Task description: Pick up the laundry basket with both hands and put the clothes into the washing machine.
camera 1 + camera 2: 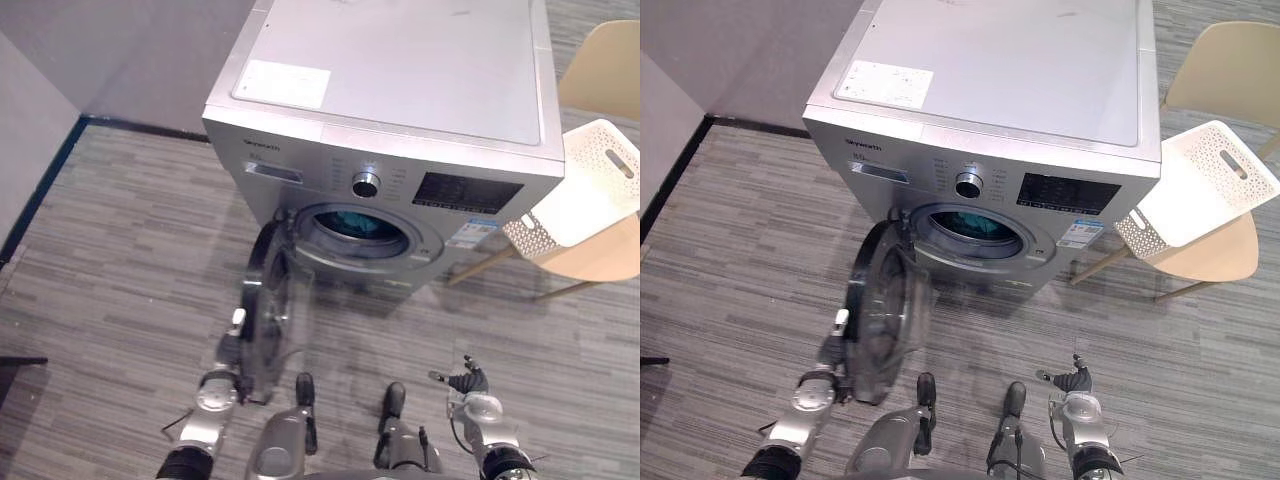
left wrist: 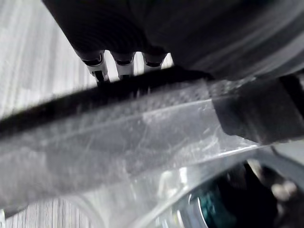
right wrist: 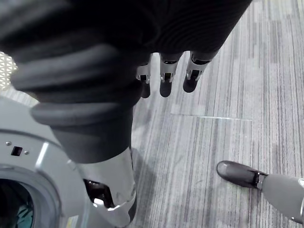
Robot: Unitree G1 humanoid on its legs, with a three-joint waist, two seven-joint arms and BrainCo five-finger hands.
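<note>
Nearest you, your right hand (image 1: pixel 466 381) hangs low over the grey striped carpet floor (image 1: pixel 120 260), its fingers relaxed and holding nothing. Your left hand (image 1: pixel 228 352) sits at the edge of the round black-rimmed glass door (image 1: pixel 268 310). Its fingers (image 2: pixel 97 66) pass behind the rim, so you cannot tell the grip; it seems placed to swing the door. Beyond, teal clothes (image 1: pixel 357 222) lie inside the drum of the silver front-loading washing machine (image 1: pixel 400 80). Farthest, the white perforated plastic laundry basket (image 1: pixel 585 190) rests tipped on the pale wooden chair (image 1: pixel 600 258), likely emptied
</note>
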